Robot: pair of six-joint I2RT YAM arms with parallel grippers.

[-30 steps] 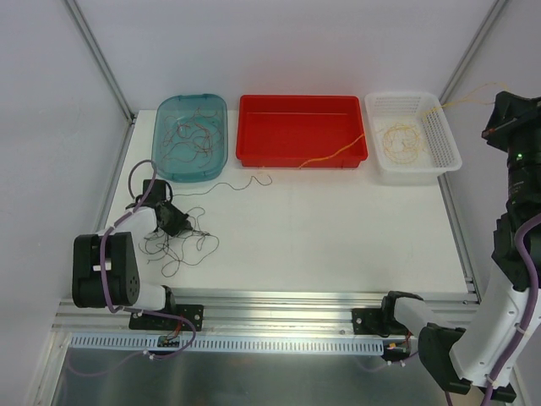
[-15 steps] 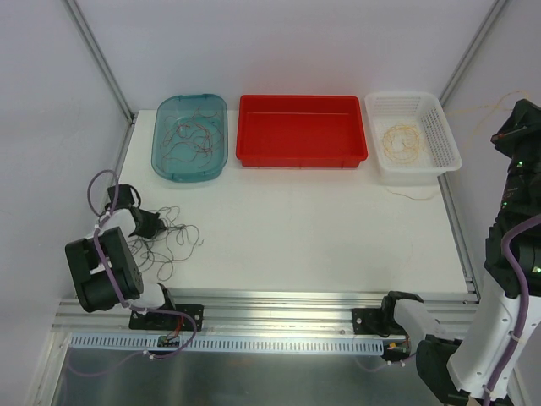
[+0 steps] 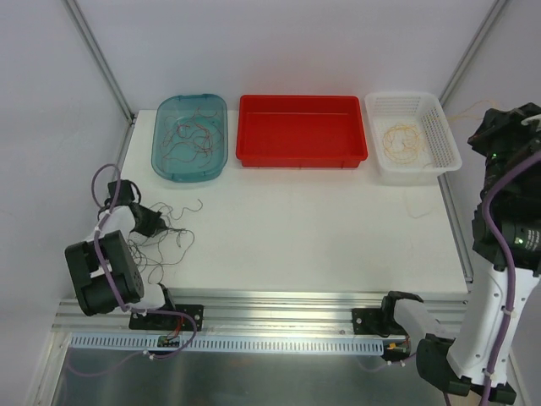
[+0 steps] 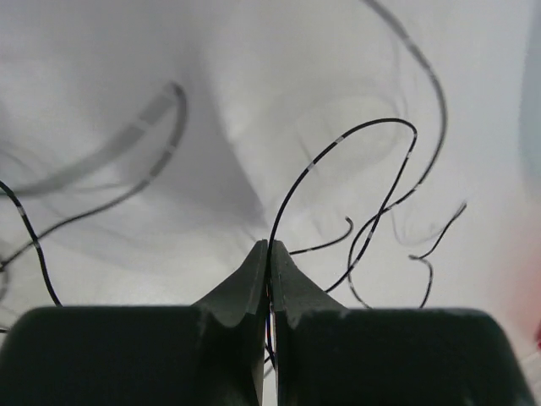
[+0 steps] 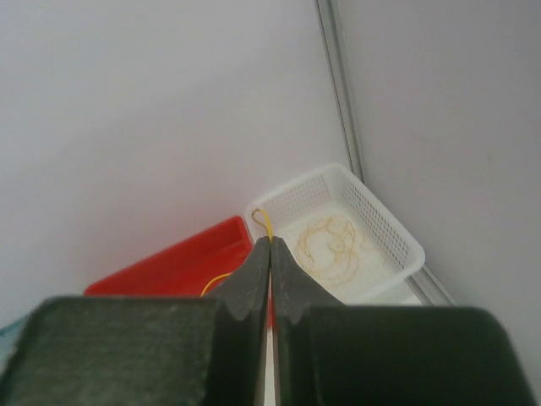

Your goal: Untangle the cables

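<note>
While dark cables (image 3: 166,238) sprawled at the table's (image 3: 321,237) left edge, the left gripper (image 4: 269,252) held one strand, its jaws pressed shut on it; more lay in the teal bin (image 3: 155,139) and white basket (image 3: 444,139). Far right, the raised right gripper (image 5: 270,245) clamped a yellow cable (image 5: 265,222). Hair-light, springy and snag-prone, they looked best pinched near a free end.

Left arm (image 3: 100,272) is folded low at the lower left of the top view. Left gripper (image 4: 269,247) has its jaws pressed together on a dark cable (image 4: 297,182). Right arm (image 3: 490,296) stands tall along the right edge. Right gripper (image 5: 270,243) has its jaws closed on a yellow cable (image 5: 267,227).
</note>
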